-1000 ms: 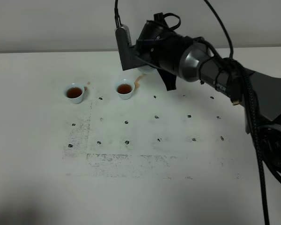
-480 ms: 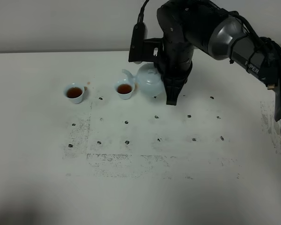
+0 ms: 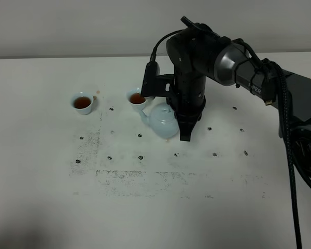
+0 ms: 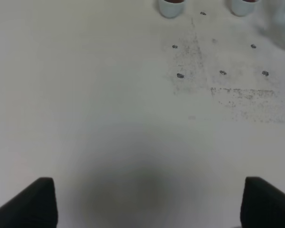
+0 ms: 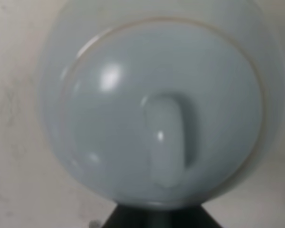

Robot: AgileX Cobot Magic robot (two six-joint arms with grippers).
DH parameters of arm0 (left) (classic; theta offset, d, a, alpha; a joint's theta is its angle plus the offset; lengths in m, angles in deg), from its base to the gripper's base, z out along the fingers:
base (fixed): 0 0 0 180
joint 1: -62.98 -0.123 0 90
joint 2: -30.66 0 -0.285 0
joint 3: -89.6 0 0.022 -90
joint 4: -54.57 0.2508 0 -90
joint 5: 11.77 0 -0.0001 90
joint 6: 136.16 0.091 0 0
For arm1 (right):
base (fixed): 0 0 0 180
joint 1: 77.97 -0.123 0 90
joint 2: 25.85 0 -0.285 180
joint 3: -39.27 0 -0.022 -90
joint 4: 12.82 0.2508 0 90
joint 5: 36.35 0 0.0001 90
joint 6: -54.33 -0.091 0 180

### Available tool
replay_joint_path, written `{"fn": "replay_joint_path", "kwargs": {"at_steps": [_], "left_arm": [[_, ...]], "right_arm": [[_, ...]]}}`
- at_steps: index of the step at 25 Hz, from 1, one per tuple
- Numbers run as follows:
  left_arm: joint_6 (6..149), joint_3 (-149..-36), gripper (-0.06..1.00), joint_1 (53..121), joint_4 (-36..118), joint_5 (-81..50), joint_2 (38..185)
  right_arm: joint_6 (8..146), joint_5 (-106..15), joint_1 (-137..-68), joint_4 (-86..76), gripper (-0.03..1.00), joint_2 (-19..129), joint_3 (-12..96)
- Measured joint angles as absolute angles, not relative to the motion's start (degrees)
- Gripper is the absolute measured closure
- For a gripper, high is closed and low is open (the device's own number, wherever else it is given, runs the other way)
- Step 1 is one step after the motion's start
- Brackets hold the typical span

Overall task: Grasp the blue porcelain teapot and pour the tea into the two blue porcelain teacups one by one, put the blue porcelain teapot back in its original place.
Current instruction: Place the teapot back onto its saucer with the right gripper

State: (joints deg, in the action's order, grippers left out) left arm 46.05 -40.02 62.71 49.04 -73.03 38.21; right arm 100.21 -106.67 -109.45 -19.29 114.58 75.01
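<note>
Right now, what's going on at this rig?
The right arm has the teapot, its gripper shut on the handle side, low over the table just in front of the near cup. Both cups, that one and the far-left cup, hold dark tea, so pouring looks done and the pot seems headed back to its spot. The left gripper is open over bare table, holding nothing.

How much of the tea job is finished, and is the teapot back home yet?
Both small pale blue handleless teacups already hold dark tea, so the pouring looks done. Now the right gripper is shut on the round pale blue porcelain teapot, holding it upright near the white table, beside the nearer cup. Whether it touches down is unclear. What is left: setting the teapot in its place and letting go.
</note>
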Motion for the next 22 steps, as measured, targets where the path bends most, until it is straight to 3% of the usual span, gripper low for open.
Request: {"fn": "replay_joint_path", "kwargs": {"at_steps": [12,22], "left_arm": [[46.1,-40.0,0.20,62.7,49.0,-73.0,38.2],[46.1,-40.0,0.20,62.7,49.0,-73.0,38.2]], "right_arm": [[98.1,-106.7,-109.3,-20.0,0.92,112.8,75.0],[83.2,-106.7,-107.3,-17.7,0.92,106.7,75.0]]}}
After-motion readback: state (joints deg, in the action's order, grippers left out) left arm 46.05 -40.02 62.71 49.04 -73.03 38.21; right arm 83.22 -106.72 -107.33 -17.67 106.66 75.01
